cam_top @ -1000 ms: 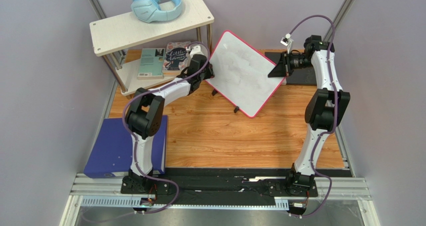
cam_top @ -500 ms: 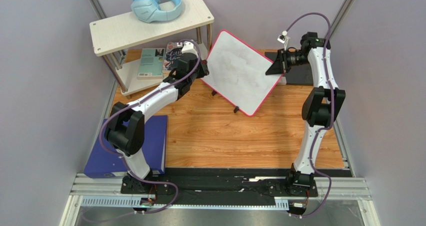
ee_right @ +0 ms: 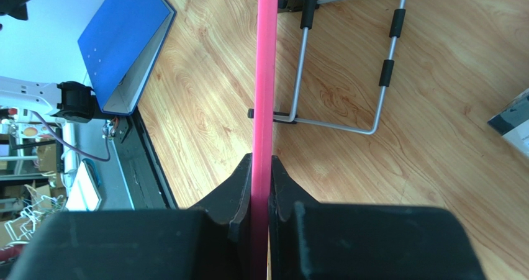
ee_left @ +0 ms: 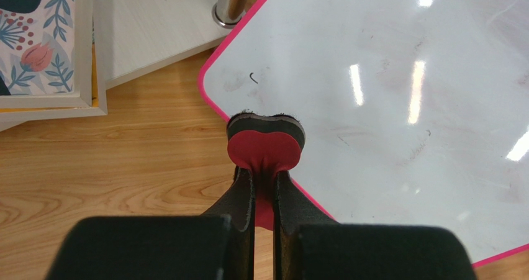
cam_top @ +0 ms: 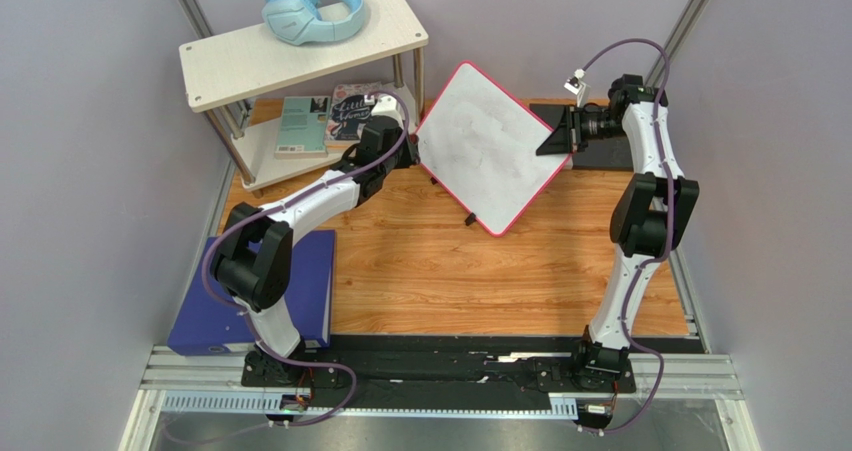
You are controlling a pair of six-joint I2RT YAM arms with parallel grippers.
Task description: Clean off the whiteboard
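The whiteboard (cam_top: 490, 143), glossy white with a pink rim, stands tilted at the back of the table; faint smudges and one small black mark (ee_left: 252, 77) show on it. My left gripper (cam_top: 400, 149) is shut on a small red eraser with a black felt face (ee_left: 266, 148), which rests at the board's left edge (ee_left: 214, 103). My right gripper (cam_top: 560, 131) is shut on the board's right rim, seen edge-on as a pink strip (ee_right: 264, 94). The board's wire stand (ee_right: 348, 63) shows behind it.
A white two-tier shelf (cam_top: 300, 46) at the back left carries blue headphones (cam_top: 308, 9) on top and books (cam_top: 325, 119) below. A blue-purple binder (cam_top: 222, 296) lies at the front left. A black box (cam_top: 605, 151) sits behind the right gripper.
The board has turned slightly, its top corner now more upright. My left gripper with the eraser has slid back to the board's left edge. The right gripper keeps its hold.
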